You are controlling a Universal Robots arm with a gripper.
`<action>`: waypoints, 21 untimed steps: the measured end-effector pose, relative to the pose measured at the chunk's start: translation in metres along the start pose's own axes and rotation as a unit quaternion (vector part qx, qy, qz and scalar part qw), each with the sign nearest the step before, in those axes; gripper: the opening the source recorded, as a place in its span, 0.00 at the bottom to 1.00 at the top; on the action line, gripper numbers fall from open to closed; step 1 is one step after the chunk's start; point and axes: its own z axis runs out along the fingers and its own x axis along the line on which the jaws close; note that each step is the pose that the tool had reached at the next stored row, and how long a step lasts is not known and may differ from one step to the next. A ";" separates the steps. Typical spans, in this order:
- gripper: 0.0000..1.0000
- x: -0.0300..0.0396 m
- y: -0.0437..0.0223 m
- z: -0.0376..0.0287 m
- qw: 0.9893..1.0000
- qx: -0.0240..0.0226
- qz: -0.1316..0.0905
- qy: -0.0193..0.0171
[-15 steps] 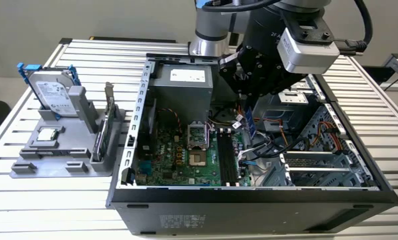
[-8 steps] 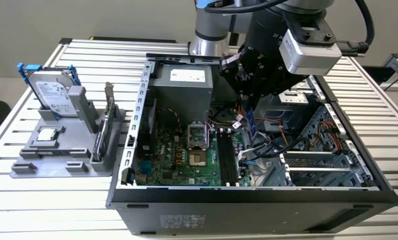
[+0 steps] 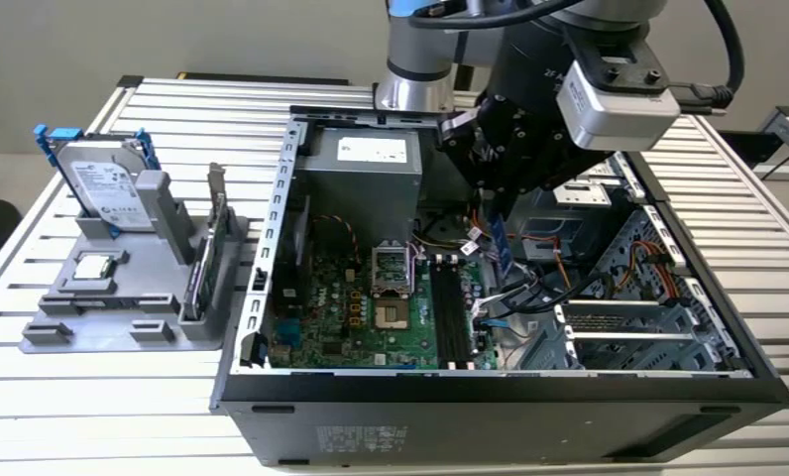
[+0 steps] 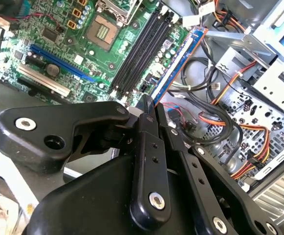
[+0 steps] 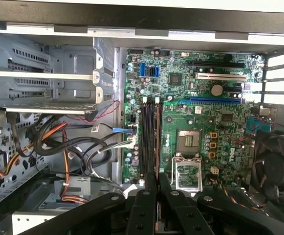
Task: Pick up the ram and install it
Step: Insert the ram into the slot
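While the end effector (image 4: 149, 108) is closed on one end of the ram (image 4: 178, 64), the stick hangs just beside the black slots (image 4: 139, 51), toward the loose cables (image 4: 212, 112), its length parallel to them.

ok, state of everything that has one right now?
gripper: shut on the ram.
ram: clamped by one end, not seated in any slot.
memory slots: empty.
CPU socket: retention frame open, no chip in it.
computer case: lying on its side, side panel off.
hard drive: standing upright in the grey holder.
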 end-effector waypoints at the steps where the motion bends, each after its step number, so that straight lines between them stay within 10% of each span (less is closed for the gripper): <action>1: 0.00 0.0002 0.0000 0.0002 1.000 0.000 0.000 0.000; 21: 0.00 0.0048 0.0002 0.0030 1.000 0.000 0.000 0.000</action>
